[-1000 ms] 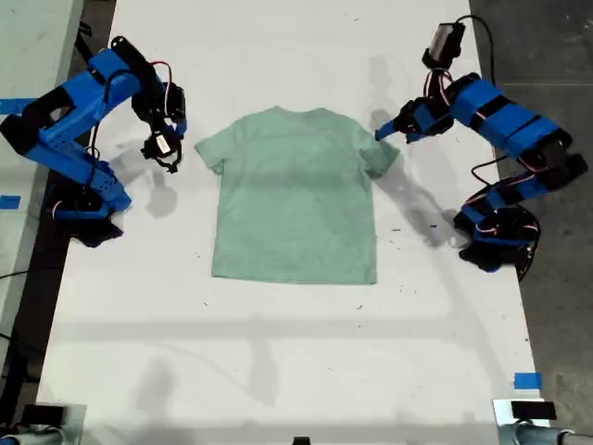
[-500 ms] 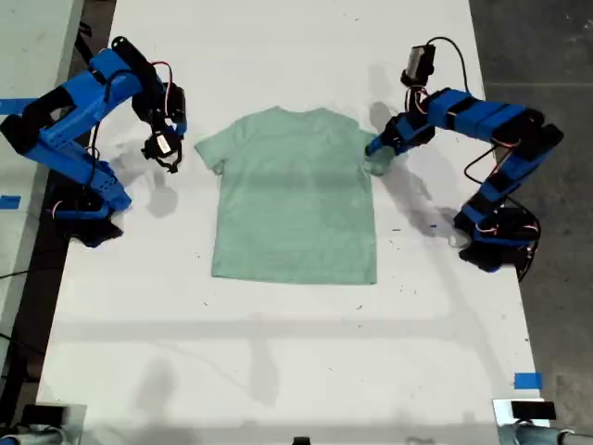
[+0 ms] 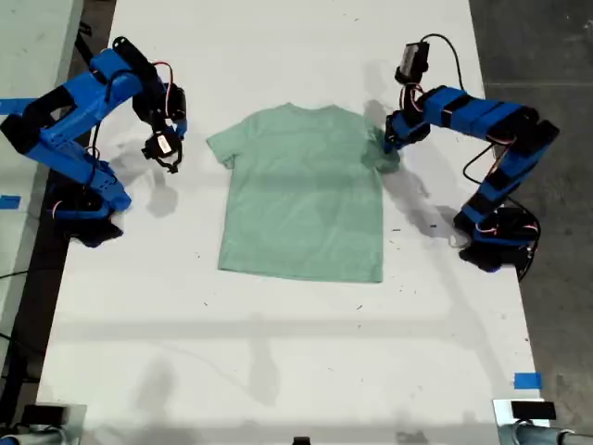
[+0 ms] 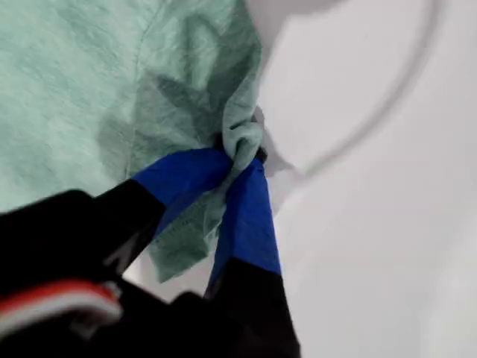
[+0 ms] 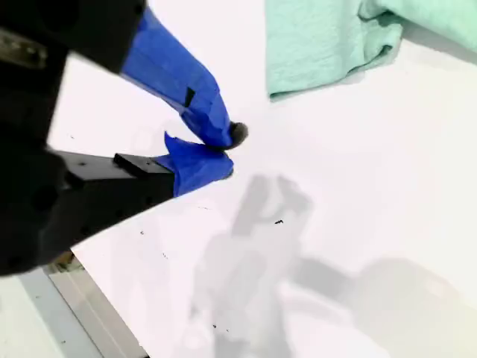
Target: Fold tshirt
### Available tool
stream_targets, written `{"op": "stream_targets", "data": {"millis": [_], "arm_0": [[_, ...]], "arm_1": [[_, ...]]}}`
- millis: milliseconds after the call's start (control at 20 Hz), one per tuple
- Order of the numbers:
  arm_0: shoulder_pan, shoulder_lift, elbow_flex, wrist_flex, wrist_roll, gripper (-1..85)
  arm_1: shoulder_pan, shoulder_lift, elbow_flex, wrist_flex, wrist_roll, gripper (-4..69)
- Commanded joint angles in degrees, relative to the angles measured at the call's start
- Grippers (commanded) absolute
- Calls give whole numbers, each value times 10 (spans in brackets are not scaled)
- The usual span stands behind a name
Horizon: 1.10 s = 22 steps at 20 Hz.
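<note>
Pinching the plain pale mint-green cloth tshirt [image 4: 89, 82] sleeve, my first tool [image 4: 238, 160] is clamped; carry it inward low, keeping the white worktop [image 3: 278, 371] cloth flat. My second tool [image 5: 220, 149] hangs nearly closed, empty.

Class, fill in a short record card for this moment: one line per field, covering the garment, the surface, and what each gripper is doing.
garment: pale green tshirt, lying flat, unfolded
surface: white table
my first gripper: shut on the tshirt's sleeve, which is bunched between its blue fingers, at the exterior view's right
my second gripper: shut, holding nothing, above bare table beside the other sleeve, at the exterior view's left
folds made: none visible yet
</note>
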Motion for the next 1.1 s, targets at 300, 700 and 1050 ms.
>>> {"op": "stream_targets", "data": {"millis": [300,700,1050], "arm_0": [[14,3,-31,-6,-4,0],[20,3,-31,-9,-9,0],[29,2,-32,-10,-13,0]], "arm_1": [[-113,82,-241,226,95,-21],[-251,-27,-390,139,215,-19],[-273,-245,-425,1,254,269]]}}
